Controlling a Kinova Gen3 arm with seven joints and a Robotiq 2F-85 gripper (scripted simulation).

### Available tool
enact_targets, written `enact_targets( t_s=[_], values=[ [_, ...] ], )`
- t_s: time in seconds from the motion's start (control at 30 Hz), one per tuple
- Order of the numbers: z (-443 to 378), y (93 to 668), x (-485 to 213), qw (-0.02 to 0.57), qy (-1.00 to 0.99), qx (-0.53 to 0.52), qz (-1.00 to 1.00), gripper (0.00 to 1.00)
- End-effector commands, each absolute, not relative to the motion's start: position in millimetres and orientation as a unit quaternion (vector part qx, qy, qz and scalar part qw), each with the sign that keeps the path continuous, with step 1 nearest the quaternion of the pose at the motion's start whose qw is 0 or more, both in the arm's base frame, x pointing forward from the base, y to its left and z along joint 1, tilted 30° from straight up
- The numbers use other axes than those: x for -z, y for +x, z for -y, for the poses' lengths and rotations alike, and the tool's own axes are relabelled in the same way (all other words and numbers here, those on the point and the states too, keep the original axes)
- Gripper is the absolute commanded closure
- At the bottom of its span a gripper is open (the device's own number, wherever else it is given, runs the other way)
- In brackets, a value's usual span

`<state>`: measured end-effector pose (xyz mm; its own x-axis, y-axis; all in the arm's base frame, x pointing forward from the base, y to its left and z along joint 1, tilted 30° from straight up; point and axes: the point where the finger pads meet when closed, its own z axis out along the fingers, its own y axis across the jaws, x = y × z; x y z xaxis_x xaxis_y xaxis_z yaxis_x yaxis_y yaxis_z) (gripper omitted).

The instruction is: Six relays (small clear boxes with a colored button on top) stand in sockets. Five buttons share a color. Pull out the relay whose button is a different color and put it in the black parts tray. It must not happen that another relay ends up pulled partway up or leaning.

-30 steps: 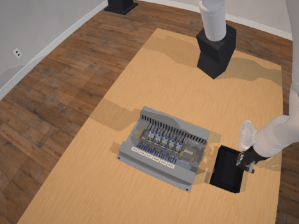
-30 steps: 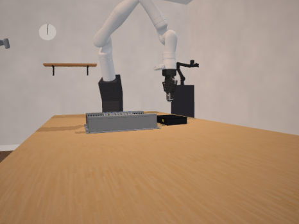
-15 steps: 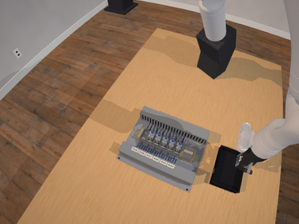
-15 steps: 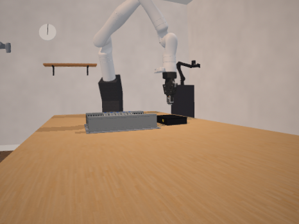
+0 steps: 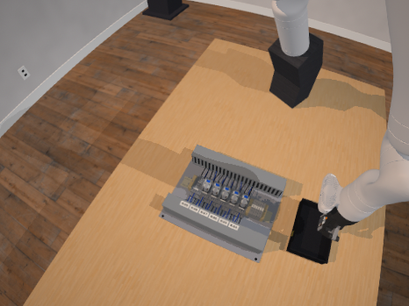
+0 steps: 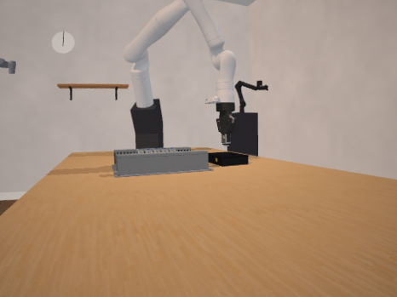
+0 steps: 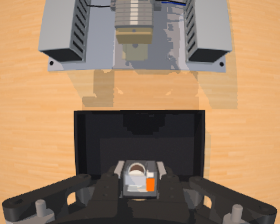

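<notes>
My gripper [image 7: 140, 171] is shut on a small clear relay with an orange button [image 7: 141, 178] and holds it above the black parts tray [image 7: 139, 140]. In the top view the gripper [image 5: 326, 226] hangs over the tray's right side [image 5: 309, 231]. In the exterior view the gripper [image 6: 225, 135] holds the relay a short way above the tray [image 6: 228, 158]. The grey socket box [image 5: 224, 195] holds a row of relays with blue buttons [image 5: 226, 190]; it also shows at the top of the wrist view [image 7: 134, 18].
The arm's black base pedestal [image 5: 295, 71] stands at the far end of the table. The grey socket box lies just left of the tray. A black stand with a camera arm [image 6: 245, 125] stands beyond the table in the exterior view.
</notes>
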<state>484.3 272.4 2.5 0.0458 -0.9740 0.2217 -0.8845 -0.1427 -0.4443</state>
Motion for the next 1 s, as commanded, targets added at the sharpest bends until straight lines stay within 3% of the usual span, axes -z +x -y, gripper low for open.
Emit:
enact_targets(
  t_s=[0.0, 0.97],
  values=[
    [-270, 491, 7, 0.094, -0.717, 0.240, -0.648, 1.00],
    [-262, 512, 46, 0.094, -0.717, 0.240, -0.648, 1.00]
  ],
)
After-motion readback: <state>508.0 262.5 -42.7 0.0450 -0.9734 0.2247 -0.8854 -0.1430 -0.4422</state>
